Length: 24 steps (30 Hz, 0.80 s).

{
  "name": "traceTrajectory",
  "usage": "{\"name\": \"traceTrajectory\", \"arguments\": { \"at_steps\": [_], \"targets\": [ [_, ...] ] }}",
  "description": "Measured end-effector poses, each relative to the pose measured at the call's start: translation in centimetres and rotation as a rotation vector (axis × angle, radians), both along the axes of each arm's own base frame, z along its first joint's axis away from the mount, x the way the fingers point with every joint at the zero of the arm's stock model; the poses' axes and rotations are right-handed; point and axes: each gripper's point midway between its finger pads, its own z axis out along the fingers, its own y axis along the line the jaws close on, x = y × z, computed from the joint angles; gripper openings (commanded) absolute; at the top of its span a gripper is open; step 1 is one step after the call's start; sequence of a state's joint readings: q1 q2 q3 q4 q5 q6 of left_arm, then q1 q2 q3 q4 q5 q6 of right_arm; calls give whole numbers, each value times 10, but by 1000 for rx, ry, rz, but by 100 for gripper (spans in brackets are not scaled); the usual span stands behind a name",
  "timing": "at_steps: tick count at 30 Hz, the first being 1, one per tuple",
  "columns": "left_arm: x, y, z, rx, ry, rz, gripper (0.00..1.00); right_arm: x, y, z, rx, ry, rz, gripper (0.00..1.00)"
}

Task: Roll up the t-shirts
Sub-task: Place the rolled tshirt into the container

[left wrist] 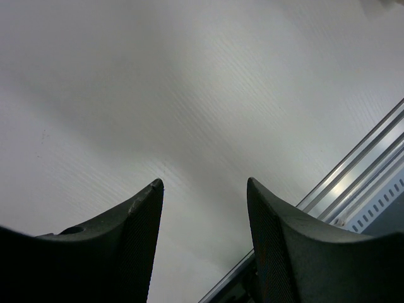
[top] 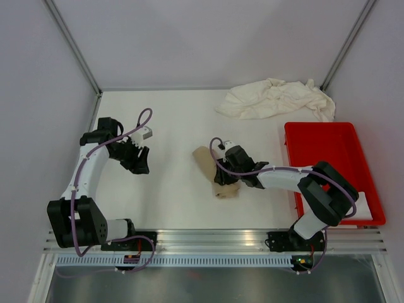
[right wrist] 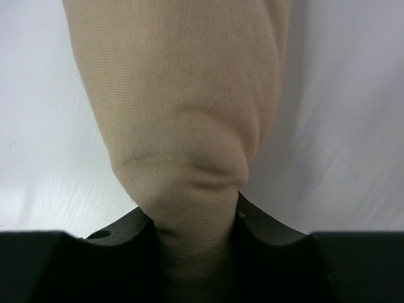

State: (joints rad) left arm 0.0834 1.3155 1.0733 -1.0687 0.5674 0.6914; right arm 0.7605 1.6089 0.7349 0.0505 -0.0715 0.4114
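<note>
A tan t-shirt, rolled into a thick bundle, lies on the white table near the middle. My right gripper comes in from the right and is shut on the roll. In the right wrist view the tan cloth is pinched between the two black fingers and bulges out ahead of them. A crumpled heap of cream-white t-shirts lies at the back right. My left gripper hovers over bare table at the left, open, with nothing between its fingers.
A red plastic tray stands along the right side of the table, close to the right arm's elbow. The aluminium rail runs along the near edge and shows in the left wrist view as the rail.
</note>
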Motion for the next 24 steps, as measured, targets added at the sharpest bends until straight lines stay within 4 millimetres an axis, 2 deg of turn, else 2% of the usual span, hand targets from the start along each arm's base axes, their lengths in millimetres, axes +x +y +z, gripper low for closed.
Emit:
{"name": "traceTrajectory", "arguments": {
  "at_steps": [4,8,15,20,24],
  "targets": [
    [1,-1,3,-5,-13,10,61,6,-20,2,56,36,-130,0],
    [2,-2,4,-15,-14,15,61,13,-28,3,117,57,-218,0],
    [4,-3,6,-19,-27,17,61,13,-46,9,243,74,-347,0],
    [5,-2,7,-18,-33,20,61,17,-55,28,306,32,-414,0],
    [5,-1,7,-18,-33,23,61,31,-59,51,377,-28,-462,0]
  ]
}}
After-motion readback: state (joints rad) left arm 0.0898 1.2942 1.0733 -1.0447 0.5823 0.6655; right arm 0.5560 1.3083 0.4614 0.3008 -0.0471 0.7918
